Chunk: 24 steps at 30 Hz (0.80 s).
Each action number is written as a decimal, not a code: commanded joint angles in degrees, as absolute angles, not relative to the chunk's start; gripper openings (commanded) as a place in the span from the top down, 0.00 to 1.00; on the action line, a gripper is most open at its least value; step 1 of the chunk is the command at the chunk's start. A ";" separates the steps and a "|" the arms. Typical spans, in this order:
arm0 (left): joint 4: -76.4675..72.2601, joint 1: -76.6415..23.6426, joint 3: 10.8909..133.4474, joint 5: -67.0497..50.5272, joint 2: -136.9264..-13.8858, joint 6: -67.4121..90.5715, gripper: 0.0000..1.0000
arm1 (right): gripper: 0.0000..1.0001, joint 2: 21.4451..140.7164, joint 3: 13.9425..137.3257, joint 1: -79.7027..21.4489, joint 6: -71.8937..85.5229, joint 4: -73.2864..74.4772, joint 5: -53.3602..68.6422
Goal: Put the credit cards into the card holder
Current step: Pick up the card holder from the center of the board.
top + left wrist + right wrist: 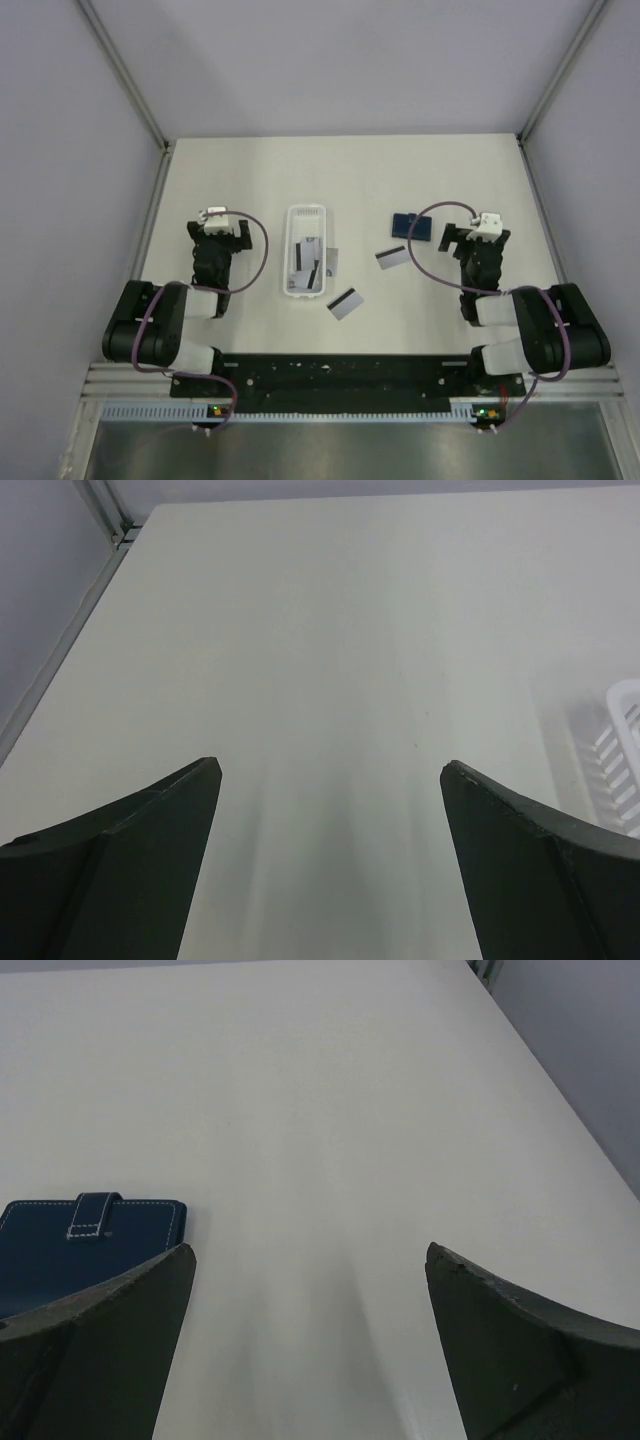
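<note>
The navy card holder [407, 225] lies closed on the table right of centre; in the right wrist view the card holder [60, 1245] shows at the left, beside my left fingertip. One credit card [391, 257] lies just in front of it, another credit card [344, 303] nearer the arms. More cards [308, 264] lie in the white tray [305, 212]. My left gripper [221, 231] is open over bare table left of the tray. My right gripper [475, 238] is open, right of the card holder. Both hold nothing.
The tray's corner [625, 755] shows blurred at the right edge of the left wrist view. Grey walls with metal frame posts [125, 85] close the table on three sides. The arms' black base rail [340, 375] runs along the near edge.
</note>
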<state>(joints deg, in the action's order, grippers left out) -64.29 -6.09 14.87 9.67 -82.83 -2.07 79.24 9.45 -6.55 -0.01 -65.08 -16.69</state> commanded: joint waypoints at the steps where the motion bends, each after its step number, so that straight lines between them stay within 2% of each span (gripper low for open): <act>1: -66.62 -5.89 14.59 9.23 -82.09 -2.20 0.01 | 0.01 78.75 10.02 -5.89 -0.44 -66.88 -17.31; 13: -66.09 -5.71 14.77 9.05 -82.00 -1.93 0.01 | 0.01 78.75 10.19 -5.89 -0.35 -66.62 -17.23; 15: -66.53 -5.71 14.68 12.36 -81.74 -0.80 0.01 | 0.01 78.05 10.28 -5.80 -0.44 -66.88 -17.40; 17: -65.31 -5.71 14.68 18.08 -80.25 2.09 0.01 | 0.01 73.33 13.60 -5.97 -0.35 -58.23 -16.96; 18: -63.30 -5.71 15.11 17.58 -79.55 1.85 0.01 | 0.01 70.08 17.45 -5.89 1.48 -43.57 -16.01; 19: -62.76 -5.89 15.99 18.27 -78.93 0.89 0.01 | 0.01 68.83 22.54 -5.89 3.84 -35.94 -16.52; 22: -41.21 -6.06 25.01 22.93 -72.97 4.72 0.01 | 0.01 70.48 34.68 -5.80 15.35 -14.73 -25.04; 24: -23.54 -6.06 32.75 27.31 -71.81 11.48 0.01 | 0.01 73.29 41.54 -5.89 17.47 -6.99 -23.12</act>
<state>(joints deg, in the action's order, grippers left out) -49.36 -6.07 19.57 18.70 -76.77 2.15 71.66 28.42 -6.52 7.40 -31.14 -19.88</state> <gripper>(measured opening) 0.986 0.990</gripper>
